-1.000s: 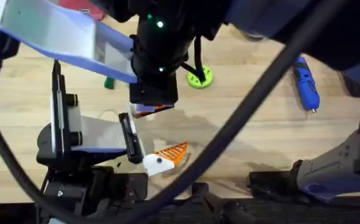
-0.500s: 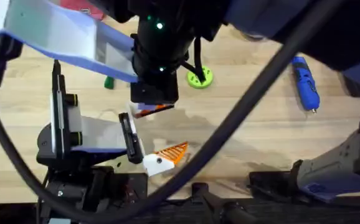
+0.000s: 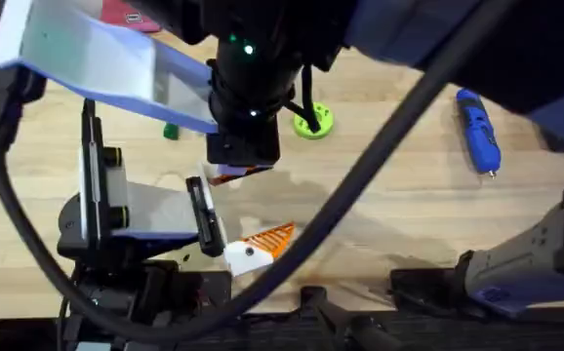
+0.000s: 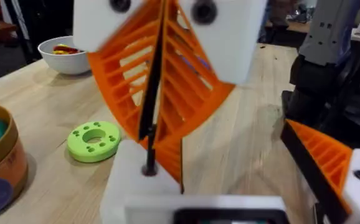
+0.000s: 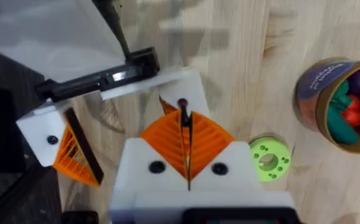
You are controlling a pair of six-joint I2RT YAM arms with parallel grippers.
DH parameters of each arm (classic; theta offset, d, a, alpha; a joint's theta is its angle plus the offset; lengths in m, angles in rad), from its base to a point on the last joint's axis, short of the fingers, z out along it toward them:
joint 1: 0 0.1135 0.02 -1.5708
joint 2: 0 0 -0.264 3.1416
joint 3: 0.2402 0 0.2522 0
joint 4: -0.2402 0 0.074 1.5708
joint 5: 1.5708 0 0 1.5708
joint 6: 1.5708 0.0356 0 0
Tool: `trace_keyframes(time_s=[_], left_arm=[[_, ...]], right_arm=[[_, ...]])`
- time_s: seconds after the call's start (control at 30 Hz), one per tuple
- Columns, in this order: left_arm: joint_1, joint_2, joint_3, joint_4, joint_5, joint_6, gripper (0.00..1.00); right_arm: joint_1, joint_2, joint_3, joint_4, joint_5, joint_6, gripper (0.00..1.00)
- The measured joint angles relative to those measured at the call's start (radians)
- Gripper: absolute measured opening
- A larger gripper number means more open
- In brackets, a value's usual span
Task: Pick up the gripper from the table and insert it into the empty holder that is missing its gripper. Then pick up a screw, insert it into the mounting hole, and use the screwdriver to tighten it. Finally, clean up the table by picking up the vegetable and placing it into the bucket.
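Now the screw [image 5: 182, 107] is pinched upright between the right gripper's [image 5: 185, 127] pads, beside the holder [image 5: 49, 138]. Left gripper [image 4: 161, 93] is pressed together. Farther off on the bench [image 3: 409, 185] lie the screwdriver [image 3: 478, 130] and bucket [image 5: 339, 102].

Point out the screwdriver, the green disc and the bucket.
screwdriver [image 3: 478, 130], overhead view, on its blue body.
green disc [image 4: 94, 140], left wrist view, on its flat top near the centre hole.
bucket [image 5: 312, 93], right wrist view, on its outer wall by the blue mark.
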Motion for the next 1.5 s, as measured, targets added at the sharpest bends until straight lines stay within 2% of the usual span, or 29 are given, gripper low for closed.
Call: trace_keyframes(time_s=[1.5], left_arm=[[0.0, 0.0, 0.0, -0.002, 0.0, -0.02, 0.986]], right_arm=[[0.0, 0.022, -0.033, 0.044, -0.001, 0.027, 0.013]])
